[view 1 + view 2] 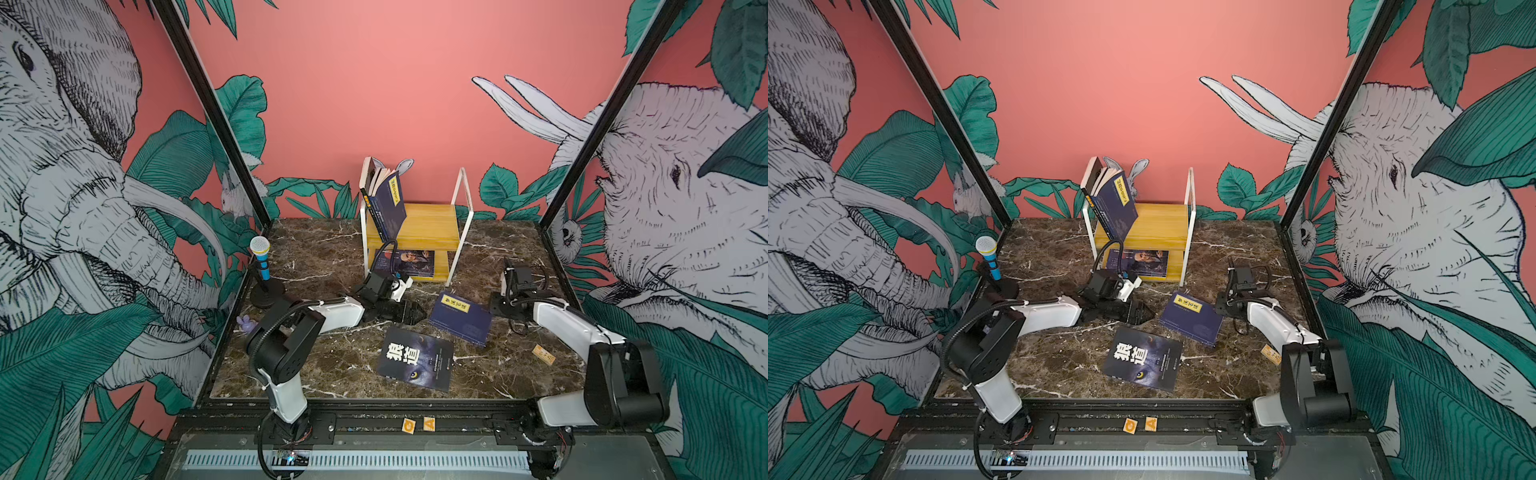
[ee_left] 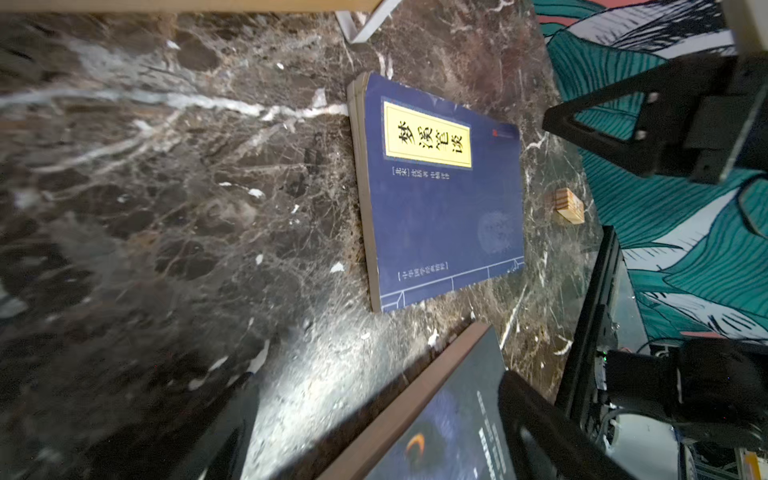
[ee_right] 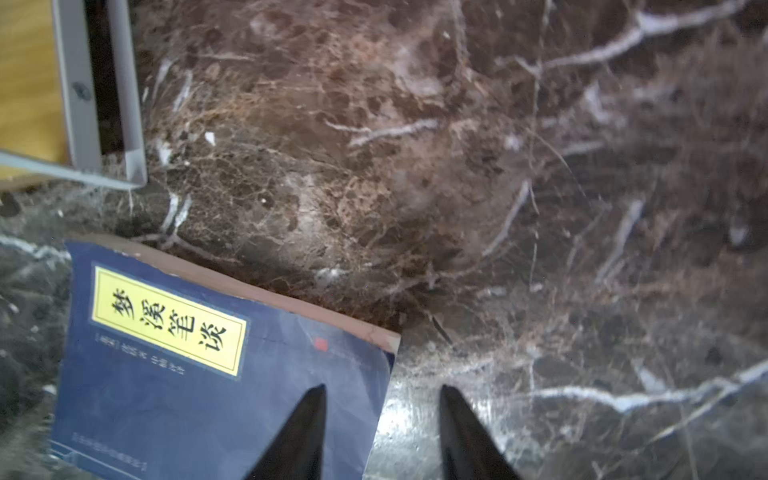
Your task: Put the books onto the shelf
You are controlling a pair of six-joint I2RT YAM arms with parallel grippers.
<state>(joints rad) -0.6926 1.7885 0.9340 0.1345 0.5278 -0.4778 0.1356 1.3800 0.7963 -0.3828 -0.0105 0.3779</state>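
Note:
The shelf (image 1: pixel 432 226) stands at the back middle in both top views. Several books lean at its top board's left end, a navy one (image 1: pixel 390 205) in front. A purple portrait book (image 1: pixel 413 262) lies on the lower board. On the table lie a navy book (image 1: pixel 460 318) (image 3: pixel 199 374) and the black wolf-eye book (image 1: pixel 415 359) (image 2: pixel 453 428). My left gripper (image 1: pixel 415 311) (image 2: pixel 382 432) is open, low beside the navy book's left edge. My right gripper (image 1: pixel 494 309) (image 3: pixel 382 390) is open, straddling that book's right edge, one finger over the cover.
A microphone on a stand (image 1: pixel 261 257) and a small purple toy (image 1: pixel 246 323) are at the left edge. A wooden block (image 1: pixel 543 355) (image 2: pixel 567 205) lies by the right arm. Two letter blocks (image 1: pixel 417 424) sit on the front rail. Black frame posts bound the table.

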